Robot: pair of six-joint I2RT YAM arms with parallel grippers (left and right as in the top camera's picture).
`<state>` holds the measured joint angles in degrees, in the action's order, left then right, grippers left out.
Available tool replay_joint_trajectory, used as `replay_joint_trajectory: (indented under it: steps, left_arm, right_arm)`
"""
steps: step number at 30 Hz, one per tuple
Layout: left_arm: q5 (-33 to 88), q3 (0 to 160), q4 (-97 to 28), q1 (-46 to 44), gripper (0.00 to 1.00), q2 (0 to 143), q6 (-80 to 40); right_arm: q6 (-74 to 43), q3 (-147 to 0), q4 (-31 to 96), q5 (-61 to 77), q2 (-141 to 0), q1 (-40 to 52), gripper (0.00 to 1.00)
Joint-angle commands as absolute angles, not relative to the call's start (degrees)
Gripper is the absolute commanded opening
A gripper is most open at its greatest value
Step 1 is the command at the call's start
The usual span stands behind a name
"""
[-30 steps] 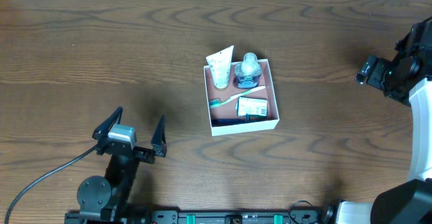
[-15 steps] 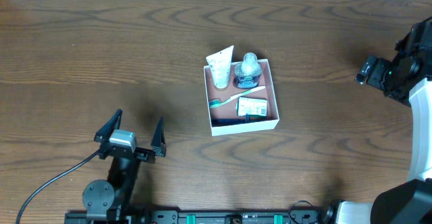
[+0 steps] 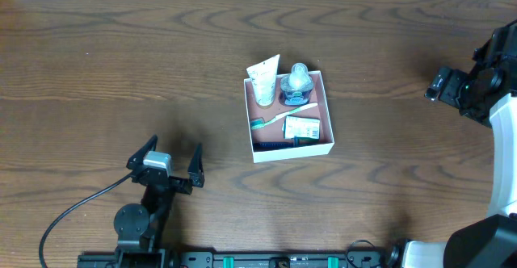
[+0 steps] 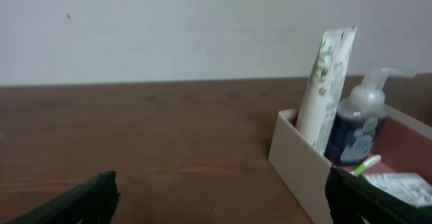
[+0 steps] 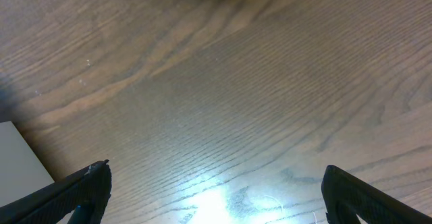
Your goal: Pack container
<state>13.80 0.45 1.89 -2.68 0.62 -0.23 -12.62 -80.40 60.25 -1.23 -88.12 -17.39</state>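
Note:
The container [image 3: 328,144] is a shallow square white box with a reddish-brown inside, at the table's middle. It holds a white tube [image 3: 263,81], a clear pump bottle [image 3: 296,83], a toothbrush [image 3: 279,118] and a small packet [image 3: 302,127]. The left wrist view shows its near wall [image 4: 298,153] with the tube [image 4: 327,82] and bottle [image 4: 361,119] standing inside. My left gripper [image 3: 170,160] is open and empty, low at the front left, well left of the box. My right gripper [image 3: 439,85] is at the far right edge, open and empty over bare wood [image 5: 216,116].
The table is dark brown wood [image 3: 121,66]. A black cable [image 3: 69,211] runs from the left arm toward the front edge. A pale wall [image 4: 169,28] stands behind the table in the left wrist view.
My left gripper has moved toward the front and a little right, lower over the table. The right arm and the box contents have not moved.

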Motion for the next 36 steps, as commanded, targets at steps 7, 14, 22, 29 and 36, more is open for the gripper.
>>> replay_joint_trajectory:
  steps: [7,14,22,29,36]
  left_arm:
    - [13.96,0.23,-2.98,-2.31,0.98,0.08,-1.21]
    - [13.93,0.23,-2.90,-2.31,0.98,0.12,-1.19]
    - [13.91,0.23,-2.90,-2.31,0.98,0.23,-1.19]
    - [13.93,0.23,-2.90,-2.31,0.98,0.23,-1.19]
    - [13.91,0.23,-2.90,-2.31,0.98,0.23,-1.19]
  right_arm:
    - [-13.26,-80.58,60.23,-1.26,-88.25,-17.61,0.99]
    - [-13.26,-80.58,60.23,-1.26,-88.25,-17.61,0.99]
    - [-13.26,-80.58,60.23,-1.26,-88.25,-17.61,0.99]
    - [-13.26,-80.58,60.23,-1.26,-88.25,-17.61,0.99]
    - [-13.26,-80.58,60.23,-1.26,-88.25,-17.61,0.99]
